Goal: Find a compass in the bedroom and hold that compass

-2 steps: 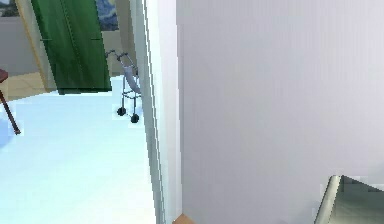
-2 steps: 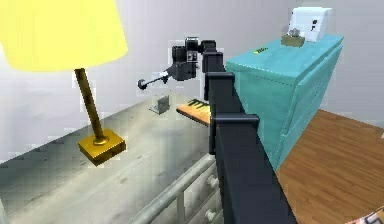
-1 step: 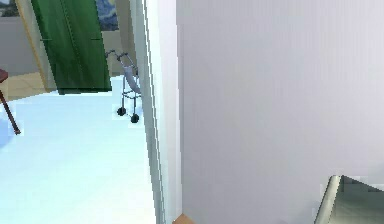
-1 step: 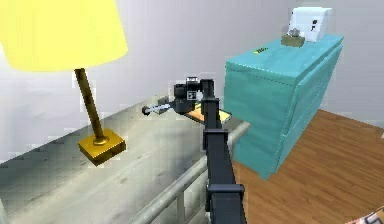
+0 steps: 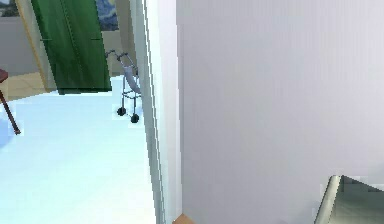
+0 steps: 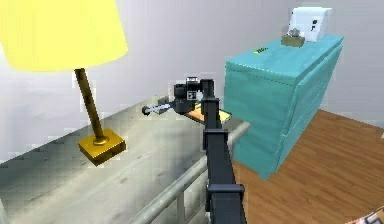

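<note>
My arm [image 6: 222, 175] rises from the bottom edge over a grey tabletop [image 6: 60, 180]. At its far end the gripper [image 6: 160, 107] sits in front of the pale wall, just above the tabletop's back edge. I cannot tell whether it holds anything. A flat tan thing [image 6: 222, 117] lies on the table right by the wrist. On top of a teal dresser [image 6: 285, 100] stand a small tan thing [image 6: 293, 41] and a tiny green one [image 6: 262, 50]; neither is clear enough to name.
A lamp with a yellow shade [image 6: 60, 35] and a brass base [image 6: 103, 147] stands on the table left of the gripper. A white box [image 6: 312, 22] tops the dresser. Ahead, a white wall [image 5: 280, 100] is close; left of it are a doorway, a green door [image 5: 70, 45] and a wheeled cart [image 5: 128, 90].
</note>
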You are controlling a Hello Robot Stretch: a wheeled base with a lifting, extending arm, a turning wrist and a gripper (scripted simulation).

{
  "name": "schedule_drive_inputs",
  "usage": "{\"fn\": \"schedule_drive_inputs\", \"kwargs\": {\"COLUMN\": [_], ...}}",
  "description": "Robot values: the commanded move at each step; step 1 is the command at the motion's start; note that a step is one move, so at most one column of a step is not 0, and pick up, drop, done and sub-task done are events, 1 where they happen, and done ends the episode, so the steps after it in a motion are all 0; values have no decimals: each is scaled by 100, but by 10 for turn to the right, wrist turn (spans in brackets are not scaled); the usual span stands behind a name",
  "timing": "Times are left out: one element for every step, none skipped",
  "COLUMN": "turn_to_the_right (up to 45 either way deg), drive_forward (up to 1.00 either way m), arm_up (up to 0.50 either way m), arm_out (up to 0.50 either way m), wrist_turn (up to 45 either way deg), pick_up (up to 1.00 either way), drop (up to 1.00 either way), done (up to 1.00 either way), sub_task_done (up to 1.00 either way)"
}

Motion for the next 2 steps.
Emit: {"fn": "schedule_drive_inputs", "kwargs": {"turn_to_the_right": [0,0], "drive_forward": [0,0], "arm_up": [10,0], "arm_out": [0,0], "wrist_turn": [0,0], "pick_up": [0,0], "drop": [0,0], "done": [0,100], "sub_task_done": [0,0]}}
